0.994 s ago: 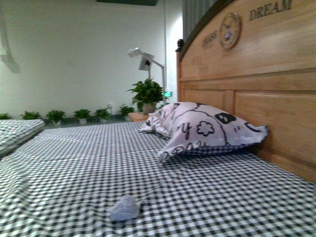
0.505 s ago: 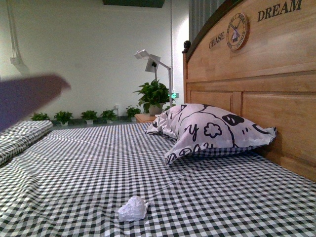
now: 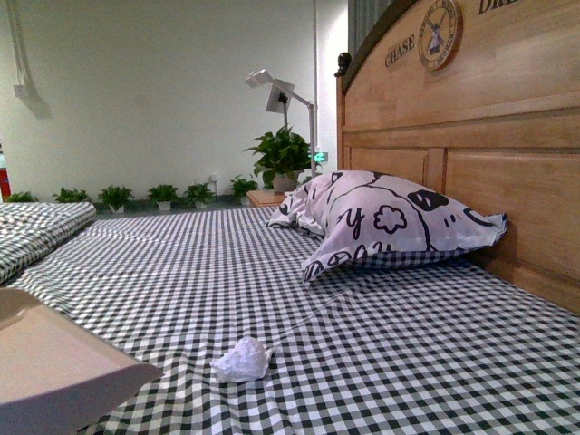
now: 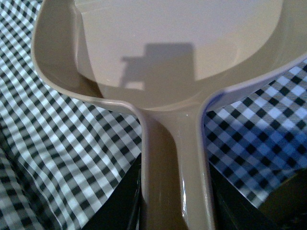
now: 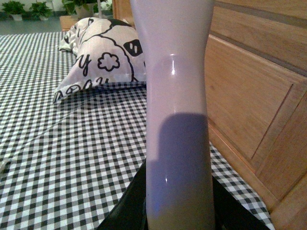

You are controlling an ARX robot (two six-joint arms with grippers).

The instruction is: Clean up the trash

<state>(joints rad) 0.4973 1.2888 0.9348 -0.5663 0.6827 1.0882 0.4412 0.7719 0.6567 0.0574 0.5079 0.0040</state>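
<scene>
Looking across the bed from the front, we find a beige dustpan at the far left, low in the foreground, its flat edge over the black-and-white checked sheet. Just to its right, and apart from it, the trash lies on the sheet: a small crumpled white wad, alone in the open, well short of the pillow. Further back stand a row of small potted plants along the white wall, then a bigger leafy plant with a white lamp above it. To the right of the wad and further up the bed, the patterned pillow leans against the wooden headboard, which fills the right side. From the left wrist, we see the dustpan's scoop over the checked cloth, and its handle runs straight back into the left gripper, whose dark jaws press on either side of it, so that claw is clamped on the dustpan. From the right wrist, the right gripper likewise has a dark jaw on each side of a pale glossy shaft and grips it; we cannot see what is at the shaft's far end. Behind it we see the pillow beside the headboard panels.
</scene>
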